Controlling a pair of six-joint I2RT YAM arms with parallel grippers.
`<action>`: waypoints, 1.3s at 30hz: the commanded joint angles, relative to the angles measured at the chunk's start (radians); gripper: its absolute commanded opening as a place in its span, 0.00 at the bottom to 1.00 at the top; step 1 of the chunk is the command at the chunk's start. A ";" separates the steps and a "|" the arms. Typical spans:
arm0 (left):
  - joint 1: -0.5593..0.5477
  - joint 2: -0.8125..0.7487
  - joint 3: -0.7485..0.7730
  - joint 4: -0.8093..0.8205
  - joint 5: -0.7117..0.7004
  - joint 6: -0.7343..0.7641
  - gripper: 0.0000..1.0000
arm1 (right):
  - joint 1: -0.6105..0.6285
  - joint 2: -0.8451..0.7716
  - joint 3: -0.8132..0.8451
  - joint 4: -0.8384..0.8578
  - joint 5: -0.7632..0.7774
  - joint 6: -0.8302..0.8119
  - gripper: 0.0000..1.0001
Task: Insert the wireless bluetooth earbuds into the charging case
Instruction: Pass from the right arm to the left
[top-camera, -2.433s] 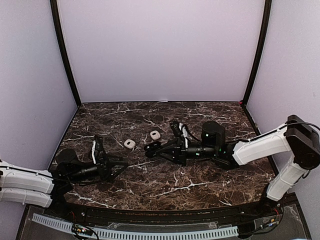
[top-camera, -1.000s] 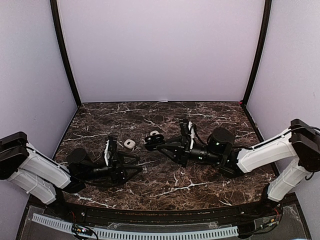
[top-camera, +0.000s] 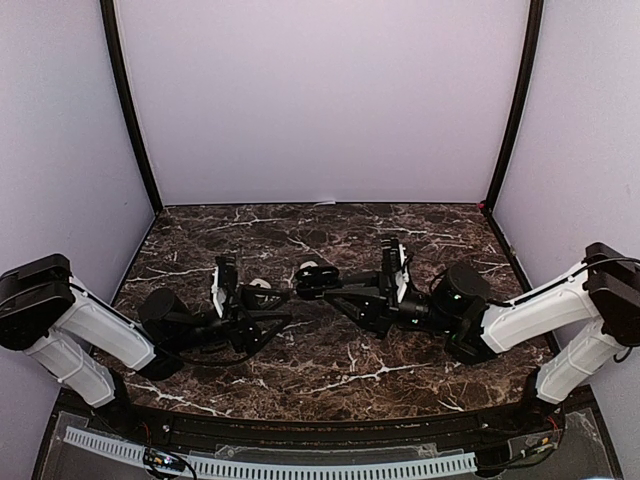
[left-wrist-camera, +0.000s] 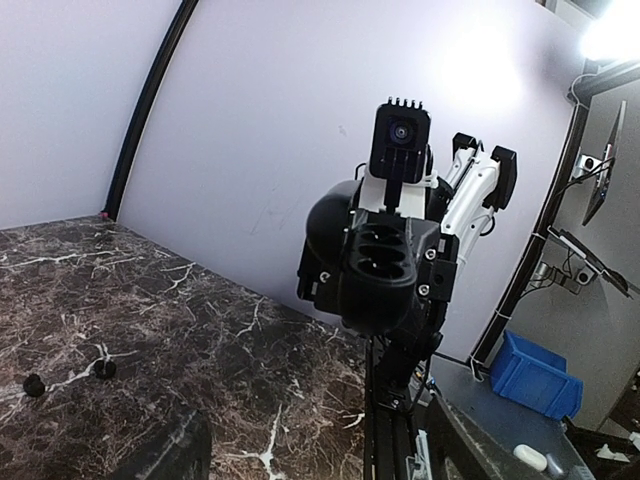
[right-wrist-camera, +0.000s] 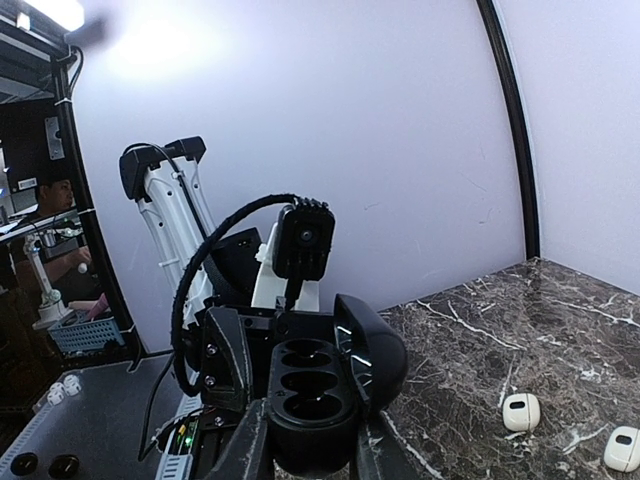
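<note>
A black charging case (right-wrist-camera: 312, 405), lid (right-wrist-camera: 372, 352) swung open and sockets empty, is pinched at its base by my right gripper (right-wrist-camera: 310, 445), which is shut on it. From above, the charging case (top-camera: 308, 285) hangs over the table's middle. My left gripper (top-camera: 277, 308) faces it from the left, open; its fingers (left-wrist-camera: 170, 450) show only at the bottom corners of the left wrist view, with nothing between them. There the charging case (left-wrist-camera: 383, 262) hangs ahead. Two black earbuds (left-wrist-camera: 33, 384) (left-wrist-camera: 103, 368) lie on the marble.
Two white pebble-like cases (right-wrist-camera: 520, 412) (right-wrist-camera: 622, 450) lie on the marble table (top-camera: 400, 375); from above the cases (top-camera: 262, 285) (top-camera: 306, 267) sit partly behind the grippers. Purple walls close the back and sides.
My left arm has reached further right, bringing its gripper up to the case. My right gripper has shifted slightly right with the case still held.
</note>
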 joint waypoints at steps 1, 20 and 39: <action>-0.003 0.000 0.022 0.045 0.014 -0.009 0.76 | 0.010 -0.023 -0.007 0.067 -0.015 -0.009 0.00; -0.003 0.054 0.089 0.114 0.094 -0.025 0.59 | 0.017 -0.009 0.001 0.084 -0.039 -0.009 0.00; -0.003 0.100 0.102 0.214 0.197 -0.044 0.45 | 0.028 0.070 0.049 0.086 -0.044 0.032 0.00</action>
